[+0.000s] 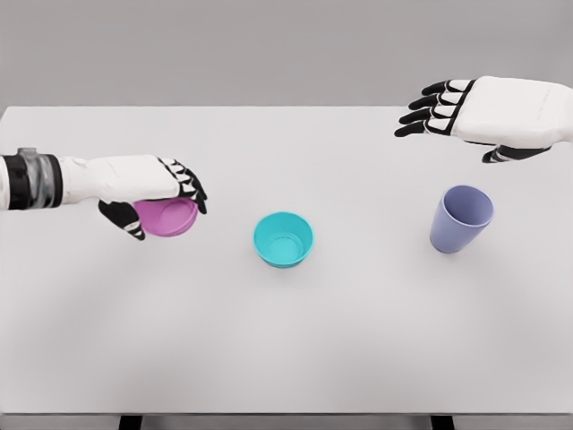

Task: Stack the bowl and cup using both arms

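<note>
A pink bowl (168, 218) sits at the left of the white table (286, 340), and my left hand (166, 199) is curled over it, fingers over the far rim and thumb at the near side. A teal bowl (284, 239) stands upright in the middle, apart from both hands. At the right stands a lavender cup (460, 219), upright and untouched. My right hand (448, 121) hovers above and behind the cup with its fingers spread and nothing in them.
The table's far edge runs across the top of the view, its near edge along the bottom. Dark table legs (130, 422) show under the near edge.
</note>
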Robot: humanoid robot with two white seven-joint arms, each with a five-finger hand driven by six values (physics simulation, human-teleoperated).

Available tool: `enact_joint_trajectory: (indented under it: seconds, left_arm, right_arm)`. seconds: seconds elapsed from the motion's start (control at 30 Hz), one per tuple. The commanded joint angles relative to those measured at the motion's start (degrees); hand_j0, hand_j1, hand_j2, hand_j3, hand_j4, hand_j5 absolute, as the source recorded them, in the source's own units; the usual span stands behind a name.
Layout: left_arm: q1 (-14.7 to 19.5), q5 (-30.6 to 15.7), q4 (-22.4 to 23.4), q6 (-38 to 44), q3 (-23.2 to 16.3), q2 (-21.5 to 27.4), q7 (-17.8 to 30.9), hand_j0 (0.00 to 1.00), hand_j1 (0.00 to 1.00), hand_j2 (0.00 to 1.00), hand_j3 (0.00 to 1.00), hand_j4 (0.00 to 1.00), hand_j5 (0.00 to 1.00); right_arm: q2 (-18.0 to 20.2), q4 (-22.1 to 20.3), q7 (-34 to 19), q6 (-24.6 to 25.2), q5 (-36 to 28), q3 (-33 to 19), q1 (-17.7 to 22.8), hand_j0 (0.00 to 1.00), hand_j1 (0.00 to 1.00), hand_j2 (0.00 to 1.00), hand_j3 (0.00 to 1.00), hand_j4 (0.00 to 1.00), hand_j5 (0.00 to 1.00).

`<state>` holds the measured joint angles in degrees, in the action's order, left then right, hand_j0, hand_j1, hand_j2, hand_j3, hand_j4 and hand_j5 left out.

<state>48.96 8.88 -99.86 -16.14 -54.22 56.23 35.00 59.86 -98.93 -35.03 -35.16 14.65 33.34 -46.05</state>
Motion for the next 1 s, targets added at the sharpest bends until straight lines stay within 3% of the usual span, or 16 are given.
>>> enact_joint_trajectory:
  seconds: [0.0, 0.97]
  left_arm:
    - [0.00, -0.18, -0.42, -0.29, 0.00, -0.24, 0.00, 0.74, 0.74, 0.74, 0.74, 0.74, 0.74]
    - [3.52, 2.19, -1.21, -1.96, -1.06, -12.37, 0.00, 0.74, 0.74, 0.74, 0.74, 0.74, 0.74]
  right_arm:
    - [0.08, 0.05, 0.03, 0.16, -0.23, -0.03, 0.00, 1.00, 1.00, 1.00, 1.00, 1.00, 1.00]
    - [-0.01, 0.05, 0.03, 0.16, -0.15, -0.03, 0.00, 1.00, 1.00, 1.00, 1.00, 1.00, 1.00]
